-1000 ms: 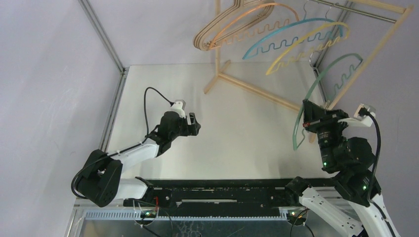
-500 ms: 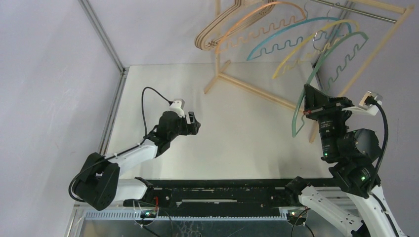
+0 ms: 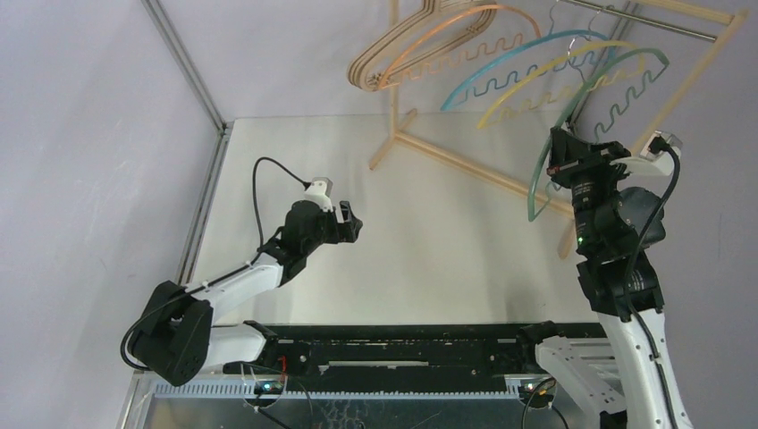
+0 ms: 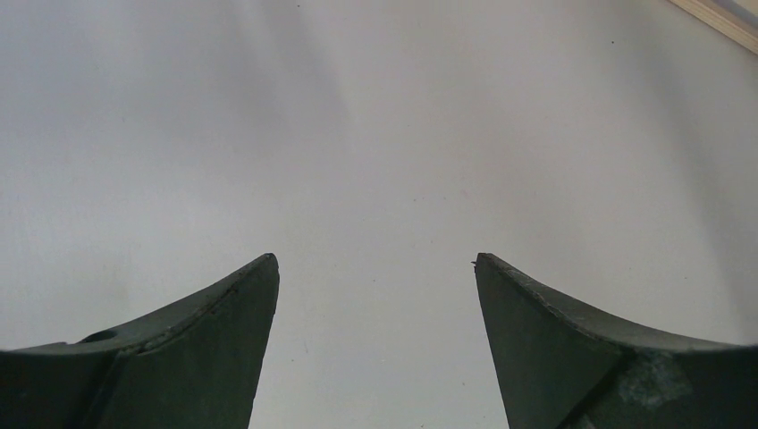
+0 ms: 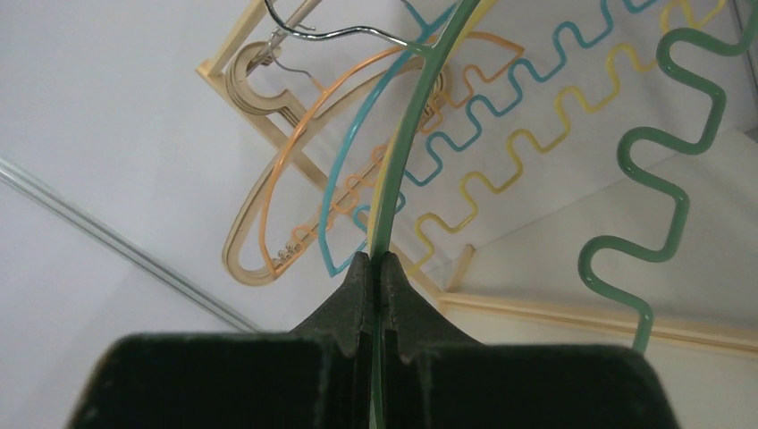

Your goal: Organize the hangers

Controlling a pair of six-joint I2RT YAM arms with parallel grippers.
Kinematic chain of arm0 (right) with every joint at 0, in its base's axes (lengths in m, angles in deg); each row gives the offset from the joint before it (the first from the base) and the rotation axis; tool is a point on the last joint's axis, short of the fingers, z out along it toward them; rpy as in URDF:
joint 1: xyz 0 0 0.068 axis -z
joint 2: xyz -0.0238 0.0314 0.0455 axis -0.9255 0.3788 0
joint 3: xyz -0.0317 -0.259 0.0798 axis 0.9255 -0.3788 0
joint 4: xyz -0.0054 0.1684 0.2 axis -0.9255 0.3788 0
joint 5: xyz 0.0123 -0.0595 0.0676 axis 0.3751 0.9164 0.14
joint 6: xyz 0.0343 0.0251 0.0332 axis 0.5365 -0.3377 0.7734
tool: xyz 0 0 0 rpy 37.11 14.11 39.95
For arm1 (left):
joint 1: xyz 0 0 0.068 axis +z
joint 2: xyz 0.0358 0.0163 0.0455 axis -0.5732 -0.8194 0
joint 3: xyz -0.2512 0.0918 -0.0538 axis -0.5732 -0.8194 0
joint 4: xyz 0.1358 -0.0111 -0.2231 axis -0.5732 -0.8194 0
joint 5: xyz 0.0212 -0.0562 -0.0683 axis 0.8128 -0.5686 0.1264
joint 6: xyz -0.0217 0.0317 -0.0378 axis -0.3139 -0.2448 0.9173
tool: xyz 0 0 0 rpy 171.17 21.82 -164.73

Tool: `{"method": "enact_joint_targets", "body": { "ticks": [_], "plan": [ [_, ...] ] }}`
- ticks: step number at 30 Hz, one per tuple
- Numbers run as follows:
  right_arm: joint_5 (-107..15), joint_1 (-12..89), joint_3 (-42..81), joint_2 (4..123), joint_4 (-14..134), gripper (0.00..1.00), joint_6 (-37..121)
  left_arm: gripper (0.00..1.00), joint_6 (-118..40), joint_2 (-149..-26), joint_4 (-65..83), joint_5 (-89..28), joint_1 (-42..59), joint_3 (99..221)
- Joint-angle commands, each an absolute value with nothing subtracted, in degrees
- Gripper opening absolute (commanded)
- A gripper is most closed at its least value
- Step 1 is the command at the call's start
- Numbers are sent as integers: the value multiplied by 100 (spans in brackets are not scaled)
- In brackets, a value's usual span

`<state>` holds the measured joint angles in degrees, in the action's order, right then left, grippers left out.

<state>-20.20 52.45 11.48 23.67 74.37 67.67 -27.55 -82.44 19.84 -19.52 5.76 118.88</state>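
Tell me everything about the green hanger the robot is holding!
The green hanger is a thin, smooth arch that looks like plastic, with a squiggly wavy bar under it. The right gripper has its jaws shut tight on the arch's rim, holding it tilted up in the air above the table. It sits close to the yellow hanger on the wooden rack. Whether its hook is on the rod cannot be seen.

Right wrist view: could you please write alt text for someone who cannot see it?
The right claw is shut on the arched edge of a green hanger; other hangers and a wooden rack show behind it.
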Motion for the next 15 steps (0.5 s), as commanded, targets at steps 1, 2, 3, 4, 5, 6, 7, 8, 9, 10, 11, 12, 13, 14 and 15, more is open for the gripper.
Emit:
{"method": "enact_joint_targets", "body": {
  "ticks": [1,2,3,4,5,6,7,8,9,10,11,12,13,14,15],
  "plan": [
    [-3217,5994,1098,2390,6763,0,7332,85,-2827,-8078,2088,-1852,597,11830],
    [-3416,6190,1089,2416,6689,0,7417,86,-2828,-8097,2083,-1850,597,11842],
    [-3609,6453,1083,2457,6627,0,7498,85,-2828,-8114,2076,-1856,597,11854],
    [-3770,6630,1080,2493,6567,0,7581,85,-2823,-8132,2075,-1859,599,11869],
    [-3896,6798,1080,2533,6507,0,7657,86,-2819,-8141,2075,-1845,597,11866],
    [-4026,6959,1085,2579,6465,0,7729,85,-2819,-8150,2079,-1840,599,11867],
    [-4163,7113,1092,2628,6417,0,7799,85,-2819,-8157,2079,-1836,602,11866],
    [-4297,7263,1086,2680,6381,0,7860,86,-2825,-8162,2082,-1833,598,11866],
    [-4428,7394,1083,2733,6338,0,7926,85,-2827,-8164,2076,-1829,597,11870],
    [-4550,7514,1081,2781,6306,0,7992,85,-2828,-8170,2072,-1819,597,11867],
    [-4632,7605,1084,2842,6265,0,8055,86,-2839,-8172,2071,-1822,597,11873],
    [-4711,7687,1081,2891,6229,0,8093,85,-2830,-8175,2060,-1814,597,11875],
    [-4770,7754,1085,2950,6190,0,8121,86,-2836,-8181,2065,-1807,597,11875],
    [-4818,7818,1082,3009,6141,0,8146,85,-2836,-8181,2064,-1799,597,11875],
    [-4872,7879,1083,3066,6083,0,8162,85,-2832,-8177,2056,-1790,597,11875]
  ]
}}
